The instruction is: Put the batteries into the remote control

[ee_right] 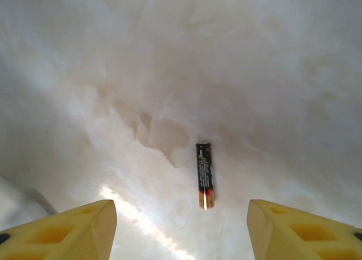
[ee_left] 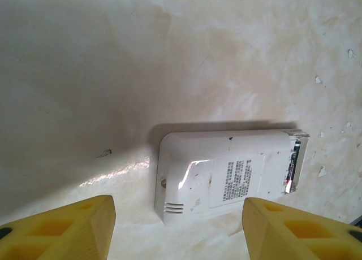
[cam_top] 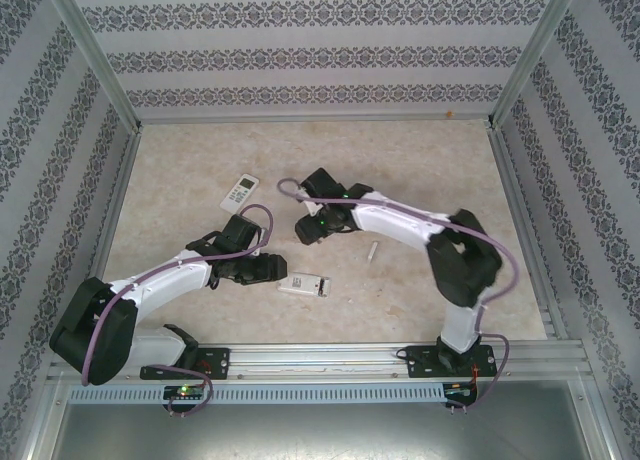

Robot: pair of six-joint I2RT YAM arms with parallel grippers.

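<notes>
Right gripper, jaws wide; battery just ahead, near its midline. Left gripper, also wide, frames the face-down remote control; overhead, a second remote lies beyond.

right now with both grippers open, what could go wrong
The battery lies loose on the table before the open right gripper; closing could roll or flick it away. The remote sits unclamped at the open left gripper, so pushing a cell into its open end might slide it.
</notes>
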